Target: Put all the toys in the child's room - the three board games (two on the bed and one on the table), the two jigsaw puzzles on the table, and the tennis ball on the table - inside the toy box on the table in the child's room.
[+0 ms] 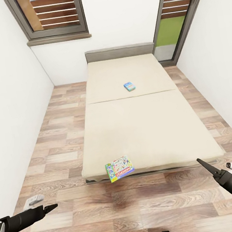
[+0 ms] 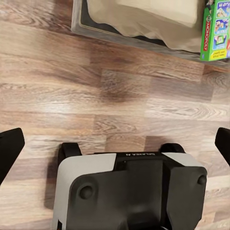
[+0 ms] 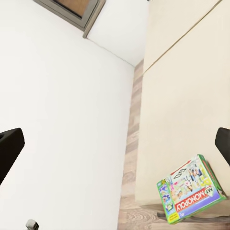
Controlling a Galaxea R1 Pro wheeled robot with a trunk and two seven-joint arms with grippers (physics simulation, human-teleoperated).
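A beige bed fills the middle of the room. One board game, a Monopoly box, lies at the bed's near edge and overhangs it; it shows too in the left wrist view and the right wrist view. A second, smaller blue board game lies farther up the mattress. My left gripper hangs open low over the floor, left of the bed's foot. My right gripper is open by the bed's near right corner. Both are empty. The table, toy box, jigsaw puzzles and tennis ball are out of view.
White walls close in on both sides, leaving strips of wooden floor beside the bed. A window and a glass door stand in the far wall. My base stands on the floor just before the bed's foot.
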